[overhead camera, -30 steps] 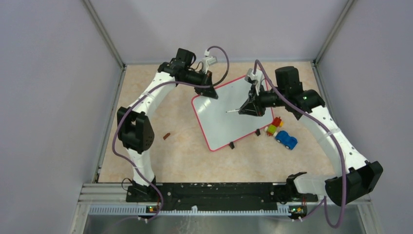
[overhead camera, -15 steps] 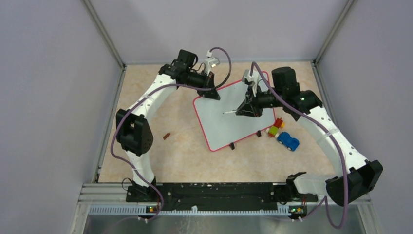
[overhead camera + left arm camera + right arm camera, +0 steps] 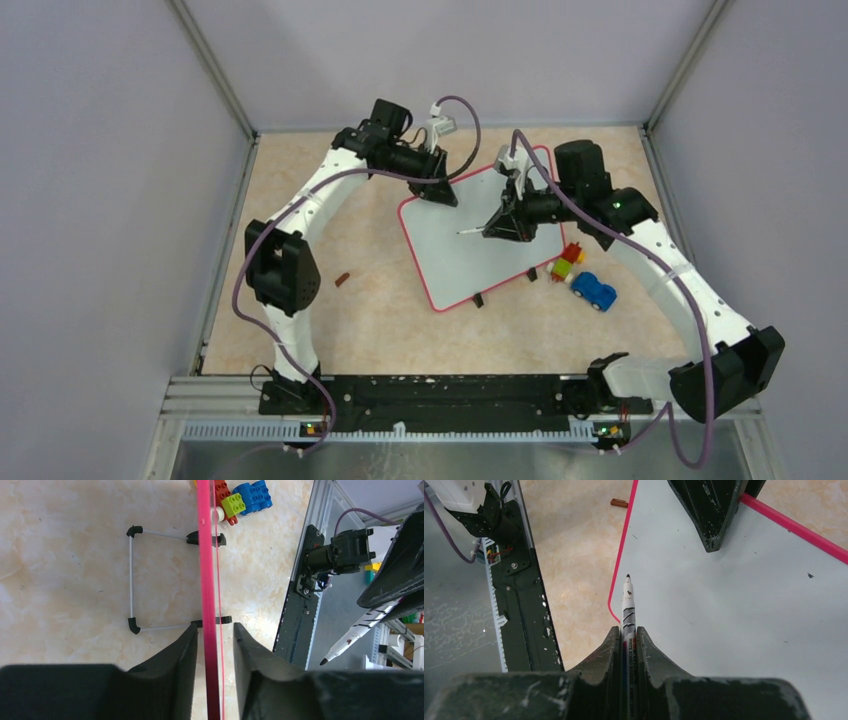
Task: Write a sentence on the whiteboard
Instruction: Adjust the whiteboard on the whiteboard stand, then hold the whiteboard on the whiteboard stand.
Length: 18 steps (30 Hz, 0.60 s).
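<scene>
Two close-set fingers of the right gripper (image 3: 627,632) pinch a marker (image 3: 628,605). It runs straight out in line with them, bare tip forward. Beyond the tip lies the board (image 3: 734,630), and its face is blank, with no sentence on it yet.

From above, the marker points towards the left arm, roughly along the board's longer side. Its tip is over the left half of the white face, well inside the edge. I cannot tell whether it touches. The right arm is the writing one, and I judge the coming move turns on bringing that tip down onto the face.

The left gripper (image 3: 214,626) straddles the rim (image 3: 206,555) at the board's far left corner. Its jaws are parted a little, with a gap on at least one side, so it sits around the edge rather than clamping it.

Against a second ago, the marker and right gripper have shifted slightly left over the board. The board's far right corner, then hidden behind that gripper, now shows.
</scene>
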### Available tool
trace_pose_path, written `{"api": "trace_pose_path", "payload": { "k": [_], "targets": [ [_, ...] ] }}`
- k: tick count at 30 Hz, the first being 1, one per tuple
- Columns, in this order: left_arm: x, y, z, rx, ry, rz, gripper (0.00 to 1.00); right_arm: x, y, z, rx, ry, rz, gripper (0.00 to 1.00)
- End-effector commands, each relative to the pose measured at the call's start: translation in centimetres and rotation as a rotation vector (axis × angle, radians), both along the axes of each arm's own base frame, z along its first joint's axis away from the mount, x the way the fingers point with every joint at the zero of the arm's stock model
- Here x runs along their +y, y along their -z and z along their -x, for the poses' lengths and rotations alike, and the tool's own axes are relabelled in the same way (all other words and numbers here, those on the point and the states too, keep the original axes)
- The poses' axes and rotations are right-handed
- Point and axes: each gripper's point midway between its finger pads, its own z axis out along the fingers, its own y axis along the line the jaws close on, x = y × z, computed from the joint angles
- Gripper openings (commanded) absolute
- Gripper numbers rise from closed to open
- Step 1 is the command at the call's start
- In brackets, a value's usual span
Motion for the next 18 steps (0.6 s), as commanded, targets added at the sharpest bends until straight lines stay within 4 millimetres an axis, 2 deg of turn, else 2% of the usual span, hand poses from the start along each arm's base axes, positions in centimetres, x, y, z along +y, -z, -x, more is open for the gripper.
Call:
{"api": "trace_pose_path", "payload": {
  "k": [1, 4, 7, 13, 18],
  "targets": [
    [1.3, -1.8, -0.3, 0.026, -0.018, 0.006, 0.42, 0.7, -1.9, -0.8, -0.066, 0.011, -0.034, 0.00],
    [3.2, -4.0, -0.9, -0.017, -0.056, 0.042, 0.51, 1.0, -2.7, -1.3, -0.080, 0.023, -0.045, 0.00],
    [4.8, -5.6, -0.4, -0.031, -0.075, 0.080, 0.54, 2.2, -3.1, -1.6, -0.094, 0.022, -0.043, 0.00],
    [6.7, -4.8, 0.8, -0.020, -0.107, 0.090, 0.53, 4.9, -4.0, -3.0, -0.153, 0.047, -0.041, 0.00],
    [7.4, -4.3, 0.6, -0.003, -0.123, 0.099, 0.44, 7.0, -4.1, -4.4, -0.202, 0.090, -0.026, 0.00]
  ]
}}
